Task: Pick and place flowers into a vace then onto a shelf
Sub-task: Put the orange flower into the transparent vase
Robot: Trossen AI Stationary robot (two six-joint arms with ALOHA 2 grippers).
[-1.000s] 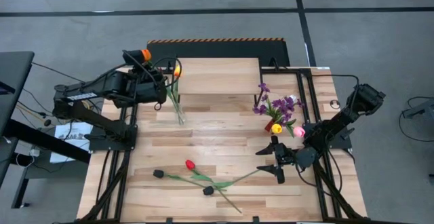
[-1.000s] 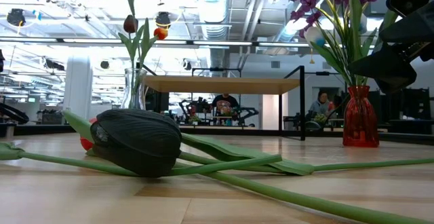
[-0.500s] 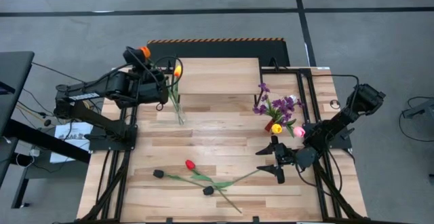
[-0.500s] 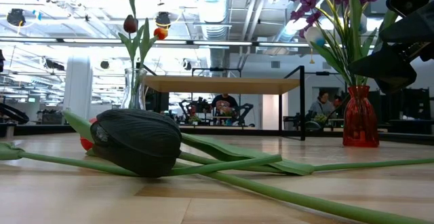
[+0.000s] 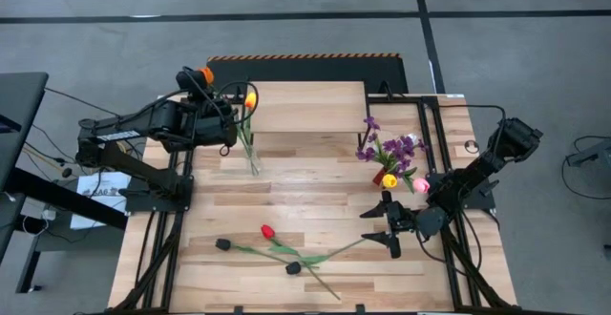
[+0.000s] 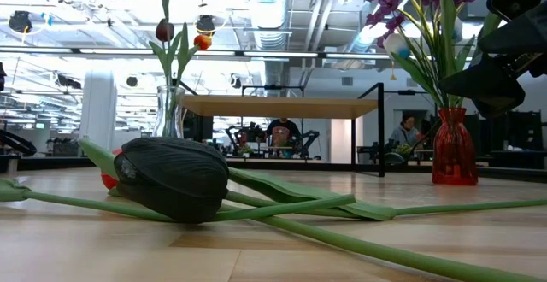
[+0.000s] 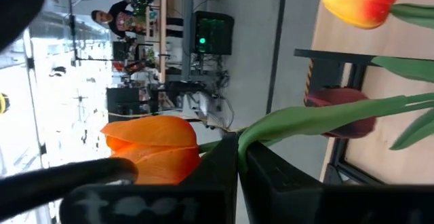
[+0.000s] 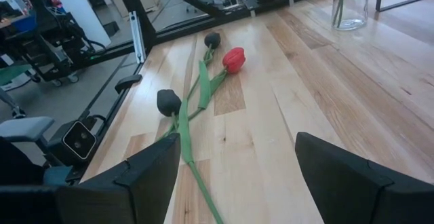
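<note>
Left gripper (image 5: 212, 88) clamped on green stem of orange tulip (image 7: 152, 148), raised above clear glass vase (image 5: 250, 155) already holding yellow tulip (image 5: 250, 97). Right gripper (image 5: 388, 227) spread wide, empty, near table's right edge. Red tulip (image 5: 267, 231) and two black tulips (image 5: 222, 244) lying loose on slatted tabletop (image 5: 315, 177). Red vase of purple sprigs (image 5: 387, 153) beside right arm. Light-wood shelf (image 5: 310, 105) at far edge.

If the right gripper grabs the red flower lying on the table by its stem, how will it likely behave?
The red flower probably droops: its stem is long and thin, with the head at one end. It looks light. Its stem crosses the black flowers, so lifting may drag them. The open right gripper hovers nearby over the table.
</note>
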